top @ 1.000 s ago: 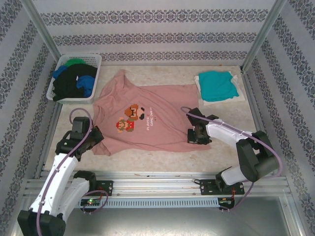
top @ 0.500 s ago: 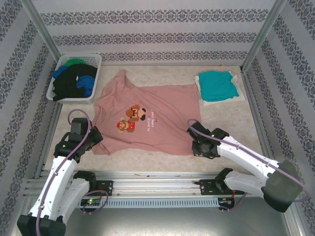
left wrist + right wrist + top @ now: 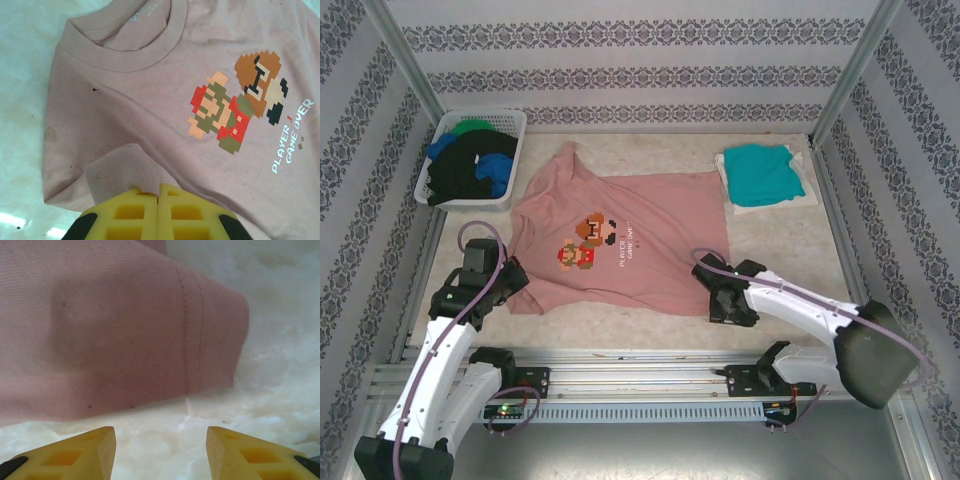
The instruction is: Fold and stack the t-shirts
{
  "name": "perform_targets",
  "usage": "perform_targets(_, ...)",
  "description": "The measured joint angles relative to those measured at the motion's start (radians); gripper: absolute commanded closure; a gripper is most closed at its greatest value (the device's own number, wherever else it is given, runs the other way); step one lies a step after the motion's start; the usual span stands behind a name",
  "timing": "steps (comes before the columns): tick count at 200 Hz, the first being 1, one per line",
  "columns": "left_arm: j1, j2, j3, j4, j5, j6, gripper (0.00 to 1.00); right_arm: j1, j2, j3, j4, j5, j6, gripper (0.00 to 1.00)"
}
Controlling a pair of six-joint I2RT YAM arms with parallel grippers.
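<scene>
At the middle of the table (image 3: 780,240), the salmon-pink t-shirt (image 3: 640,250) lies spread flat, print up, collar toward the left. The left arm leans forward from its base, the left gripper (image 3: 506,277) pinched tight on a raised fold of the near-left sleeve. The right arm's elbow juts out to the near right, forearm reaching low and leftward; the right gripper (image 3: 160,440) has its fingers apart over bare table just short of the hem corner, holding nothing. A folded teal t-shirt (image 3: 760,172) rests far right; dark shirts (image 3: 470,165) fill the white basket (image 3: 510,122) far left
</scene>
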Motion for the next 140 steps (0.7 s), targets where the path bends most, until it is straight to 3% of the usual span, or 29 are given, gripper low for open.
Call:
perform_targets(60, 0.000, 0.019, 0.037, -0.011, 0.000, 0.019, 1.00, 0.006, 0.190, 0.049, 0.121, 0.023, -0.004, 0.68)
perform_targets(93, 0.000, 0.028, 0.061, -0.026, -0.008, 0.034, 1.00, 0.021, 0.213, 0.063, 0.144, 0.030, -0.007, 1.00)
perform_targets(119, 0.000, 0.028, 0.069, -0.035, -0.008, 0.039, 1.00, 0.025, 0.175, 0.065, 0.129, 0.035, -0.007, 1.00)
perform_targets(140, 0.000, 0.026, 0.071, -0.042, -0.015, 0.042, 1.00, 0.024, 0.043, 0.091, 0.053, 0.055, -0.020, 1.00)
